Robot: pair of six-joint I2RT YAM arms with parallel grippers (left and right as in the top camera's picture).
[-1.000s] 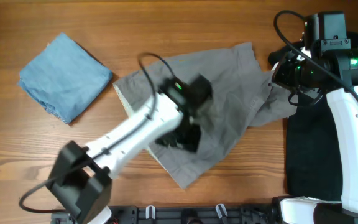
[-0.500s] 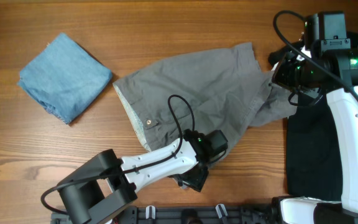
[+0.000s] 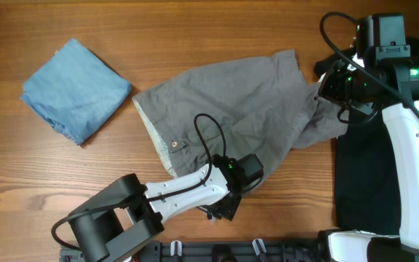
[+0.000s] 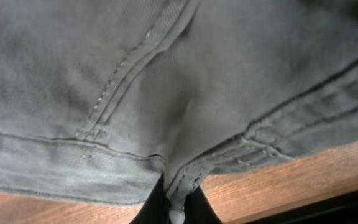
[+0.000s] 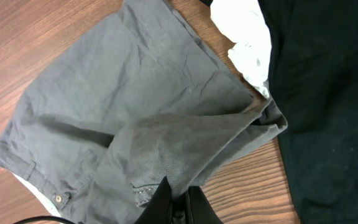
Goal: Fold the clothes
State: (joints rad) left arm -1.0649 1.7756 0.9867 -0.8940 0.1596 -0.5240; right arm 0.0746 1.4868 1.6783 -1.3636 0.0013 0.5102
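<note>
A second earlier the left gripper (image 3: 222, 209) had hovered spread over the middle of the grey shorts (image 3: 231, 109). It had since dropped to the near hem, and its fingers (image 4: 151, 208) had closed, pinching the stitched fold there. The right gripper (image 5: 178, 202) had not moved, its fingers pressed together on a raised flap of the shorts' leg.

Bare table (image 3: 49, 182) showed just behind the left fingers and ran wide to their left, up to the folded light-blue piece (image 3: 75, 89), which almost touched the shorts. Room was tighter at the right fingers: the black garment (image 5: 328, 124) lay just beside them, and the white piece (image 5: 250, 37) beyond touched the shorts' edge.

The shorts lay spread and creased between both grippers. The waistband's pale lining was turned out, with the button (image 3: 176, 145) showing.
</note>
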